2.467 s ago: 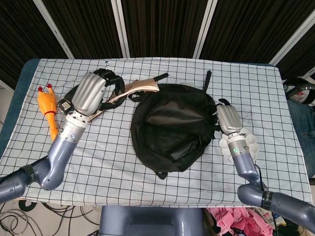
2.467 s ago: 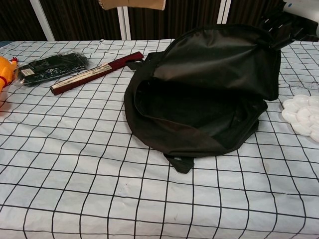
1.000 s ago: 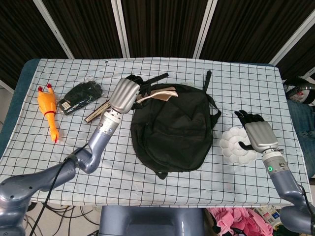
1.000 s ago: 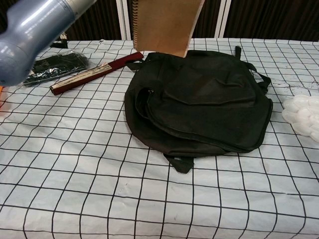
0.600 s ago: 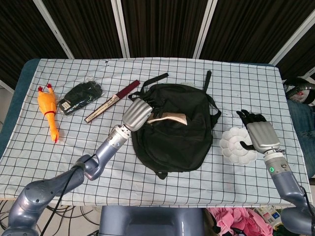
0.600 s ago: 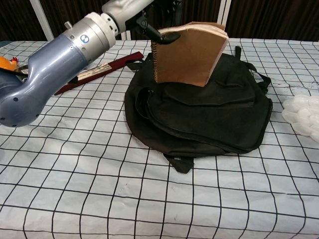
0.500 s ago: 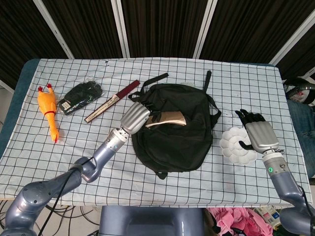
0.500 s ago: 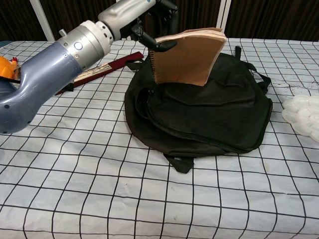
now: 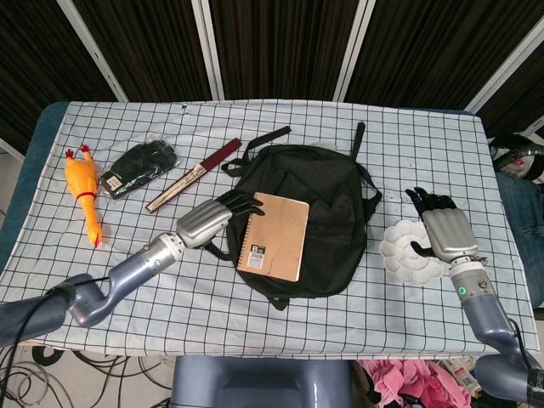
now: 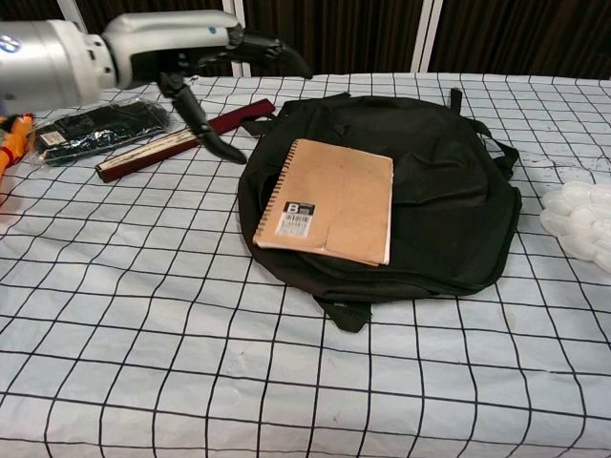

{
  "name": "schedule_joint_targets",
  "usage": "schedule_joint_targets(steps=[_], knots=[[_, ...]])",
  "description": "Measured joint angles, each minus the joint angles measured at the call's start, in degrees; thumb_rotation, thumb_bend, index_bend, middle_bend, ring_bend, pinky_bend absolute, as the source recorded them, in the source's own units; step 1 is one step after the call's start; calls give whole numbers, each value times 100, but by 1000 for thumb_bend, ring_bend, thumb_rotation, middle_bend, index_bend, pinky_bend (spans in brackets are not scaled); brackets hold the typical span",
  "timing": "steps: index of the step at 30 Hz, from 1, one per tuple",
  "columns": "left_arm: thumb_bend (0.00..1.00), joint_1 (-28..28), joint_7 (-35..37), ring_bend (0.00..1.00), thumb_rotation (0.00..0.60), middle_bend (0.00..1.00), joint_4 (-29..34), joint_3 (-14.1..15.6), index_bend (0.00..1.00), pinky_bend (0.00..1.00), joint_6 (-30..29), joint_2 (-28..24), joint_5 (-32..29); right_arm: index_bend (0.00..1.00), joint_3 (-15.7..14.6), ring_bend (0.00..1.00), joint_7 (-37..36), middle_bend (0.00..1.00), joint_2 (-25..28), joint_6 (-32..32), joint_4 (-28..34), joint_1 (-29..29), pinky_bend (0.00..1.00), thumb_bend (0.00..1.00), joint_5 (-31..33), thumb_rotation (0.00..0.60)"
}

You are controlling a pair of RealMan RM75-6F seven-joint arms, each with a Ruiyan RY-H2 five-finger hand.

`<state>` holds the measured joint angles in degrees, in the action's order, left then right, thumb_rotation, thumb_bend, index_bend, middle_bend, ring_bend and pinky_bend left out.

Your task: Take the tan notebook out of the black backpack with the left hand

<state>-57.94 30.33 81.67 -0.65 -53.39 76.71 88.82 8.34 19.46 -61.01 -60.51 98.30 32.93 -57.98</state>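
Note:
The tan spiral notebook lies flat on top of the closed black backpack, white label facing up. My left hand hovers just left of the notebook with its fingers spread apart, holding nothing. My right hand is at the right side of the table, fingers loosely apart beside a white flower-shaped dish, holding nothing.
A dark red folded fan, a black packet and a yellow rubber chicken lie at the left. The checked cloth covers the table in front of the backpack.
The left hand has laid the notebook flat on the backpack, let it go and drawn back to the left. The right hand has moved to the right.

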Motion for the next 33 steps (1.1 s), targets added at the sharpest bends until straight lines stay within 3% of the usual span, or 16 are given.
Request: schedule_joint_targets(steps=[6, 10, 14, 17, 21, 24, 29, 33], knots=[[42, 199, -94, 0, 600, 114, 930, 379, 205, 0, 305, -1244, 67, 37, 12, 112, 51, 45, -53, -82, -50, -26, 122, 213, 12, 600], [45, 497, -692, 0, 600, 114, 998, 399, 212, 0, -32, -1368, 6, 37, -5, 112, 78, 46, -75, -223, -140, -95, 122, 213, -40, 600], [47, 1048, -1636, 0, 600, 114, 1029, 417, 212, 0, -836, -1395, -94, 37, -82, 111, 75, 45, -81, -609, -191, -303, 122, 213, -233, 600], [47, 1784, -2328, 0, 600, 114, 1033, 519, 211, 0, -1811, -1360, -153, 37, -295, 108, 14, 45, -87, -1271, -160, -714, 122, 213, -668, 600], [73, 3048, -2934, 0, 600, 111, 1044, 752, 211, 0, -3039, -1323, -277, 32, -778, 107, -114, 45, -123, -2330, -134, -1555, 122, 212, -1454, 600], [88, 3804, -3072, 0, 600, 110, 1044, 942, 211, 0, -3567, -1306, -375, 31, -1134, 105, -240, 45, -197, -2832, -156, -2129, 122, 213, -1884, 600], [91, 4456, -2991, 0, 600, 107, 1088, 1238, 211, 0, -3780, -1378, -548, 25, -1391, 99, -463, 37, -488, -3306, -428, -2663, 122, 213, -2284, 600], [90, 4621, -2936, 0, 600, 100, 1254, 1217, 211, 0, -3851, -1515, -545, 17, -1395, 96, -434, 33, -628, -3509, -590, -2802, 122, 212, -2539, 600]])
